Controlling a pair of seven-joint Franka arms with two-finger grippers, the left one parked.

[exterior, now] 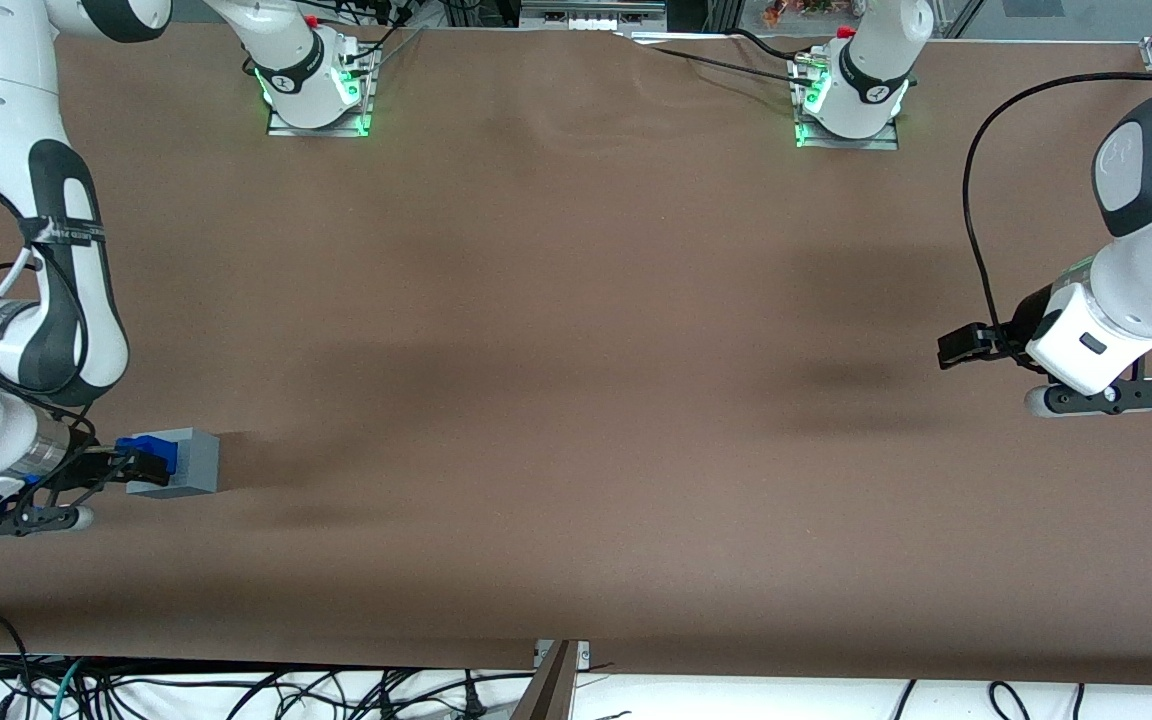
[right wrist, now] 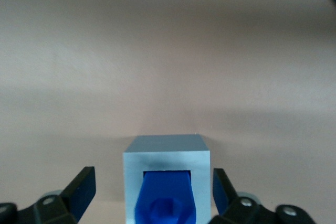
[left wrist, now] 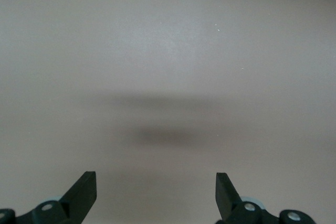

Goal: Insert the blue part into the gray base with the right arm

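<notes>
The gray base (exterior: 188, 462) stands on the brown table near the working arm's end, toward the front camera's edge. The blue part (exterior: 154, 455) sits in its square recess and sticks out toward the right arm's gripper (exterior: 128, 468). In the right wrist view the blue part (right wrist: 167, 199) fills the recess of the gray base (right wrist: 167, 153). The gripper (right wrist: 152, 184) is open. Its fingers (right wrist: 83, 191) stand wide on either side of the base, apart from both the base and the blue part.
The brown table mat (exterior: 576, 350) stretches toward the parked arm (exterior: 1116, 300). Two arm bases (exterior: 316, 80) (exterior: 851, 90) stand at the edge farthest from the front camera. Cables (exterior: 236, 690) lie below the nearest edge.
</notes>
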